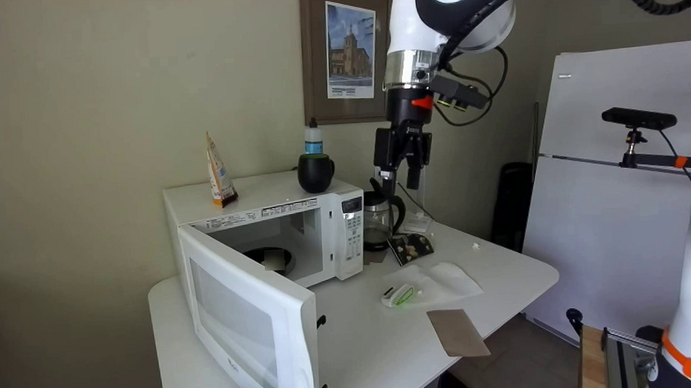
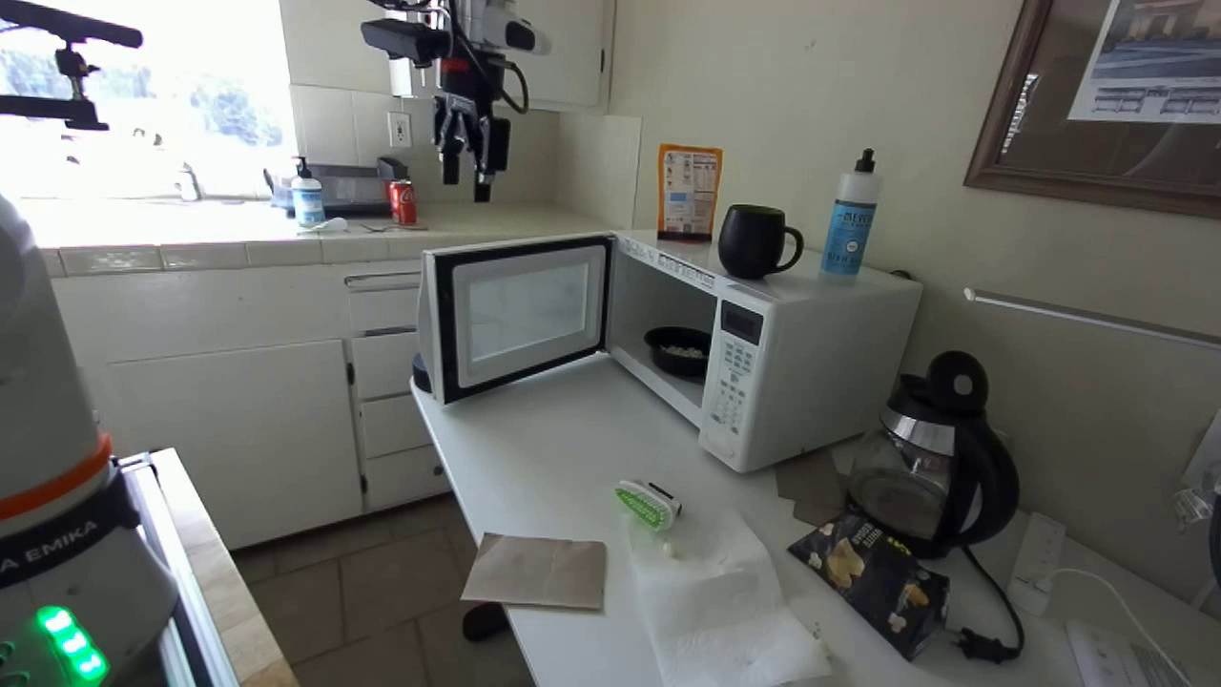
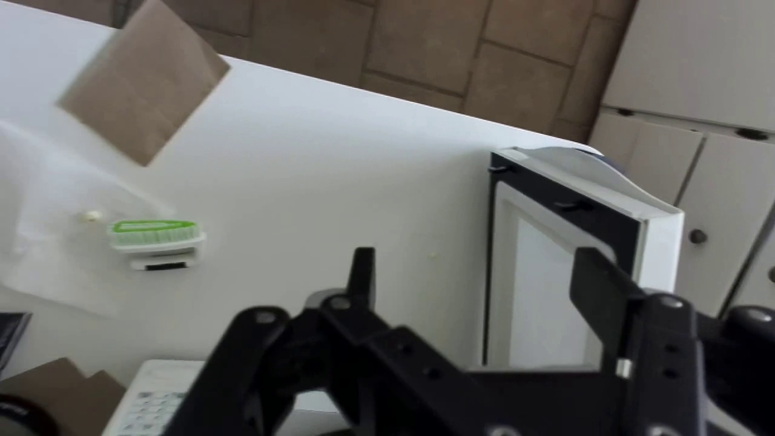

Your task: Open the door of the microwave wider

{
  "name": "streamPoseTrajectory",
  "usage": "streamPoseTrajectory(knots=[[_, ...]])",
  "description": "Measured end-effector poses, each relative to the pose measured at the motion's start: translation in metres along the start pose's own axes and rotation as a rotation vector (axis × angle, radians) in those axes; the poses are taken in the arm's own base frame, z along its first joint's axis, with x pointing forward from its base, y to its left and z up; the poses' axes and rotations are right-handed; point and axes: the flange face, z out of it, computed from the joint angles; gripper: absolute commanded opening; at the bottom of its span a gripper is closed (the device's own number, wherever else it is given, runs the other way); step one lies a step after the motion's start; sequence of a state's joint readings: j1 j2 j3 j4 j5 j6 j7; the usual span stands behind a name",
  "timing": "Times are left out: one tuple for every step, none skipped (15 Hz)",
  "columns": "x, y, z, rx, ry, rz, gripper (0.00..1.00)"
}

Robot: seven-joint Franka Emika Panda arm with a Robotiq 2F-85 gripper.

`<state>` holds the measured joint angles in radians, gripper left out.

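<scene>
The microwave point(image 1: 347, 235) is a white box on a white table; it also shows in an exterior view point(image 2: 830, 343), and its keypad corner point(image 3: 154, 402) shows in the wrist view. Its door point(image 1: 233, 312) stands open, swung well out from the front, with its inner face towards the camera in an exterior view point(image 2: 525, 301). A black bowl point(image 2: 679, 349) sits in the cavity. My gripper point(image 1: 401, 182) is open and empty, in the air above the microwave's height and apart from the door; it also shows in an exterior view point(image 2: 466, 188). In the wrist view, the door point(image 3: 554, 284) lies beyond the right finger of my gripper point(image 3: 475, 257).
A black mug point(image 2: 754, 241), a blue-labelled bottle point(image 2: 852, 224) and an orange bag point(image 2: 689, 191) stand on the microwave. A glass kettle point(image 2: 911, 468) stands beside it. A green-white brush point(image 3: 154, 237), a paper towel point(image 2: 711, 601) and brown paper point(image 2: 539, 570) lie on the table.
</scene>
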<state>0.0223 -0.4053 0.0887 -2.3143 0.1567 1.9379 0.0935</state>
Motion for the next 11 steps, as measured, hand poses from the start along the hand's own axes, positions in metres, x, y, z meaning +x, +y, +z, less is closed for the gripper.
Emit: streamPoseTrajectory(knots=[[-0.0059, -0.0005, -0.0047, -0.057, -0.004, -0.008, 1.00], [-0.0114, -0.0011, -0.0084, -0.115, -0.007, -0.016, 1.00], [-0.0136, -0.0028, -0.0112, -0.125, -0.003, -0.018, 1.00], [-0.0137, -0.0032, -0.0121, -0.124, 0.000, -0.019, 1.00], [-0.0130, -0.0024, -0.0116, -0.123, -0.002, -0.018, 1.00], [-0.0122, -0.0012, -0.0107, -0.122, -0.004, -0.016, 1.00], [-0.0119, -0.0007, -0.0102, -0.122, -0.006, -0.015, 1.00], [-0.0117, -0.0005, -0.0100, -0.121, -0.006, -0.014, 1.00], [-0.0117, -0.0004, -0.0099, -0.121, -0.007, -0.014, 1.00], [-0.0117, -0.0005, -0.0100, -0.121, -0.006, -0.014, 1.00], [-0.0116, -0.0004, -0.0100, -0.121, -0.007, -0.014, 1.00]])
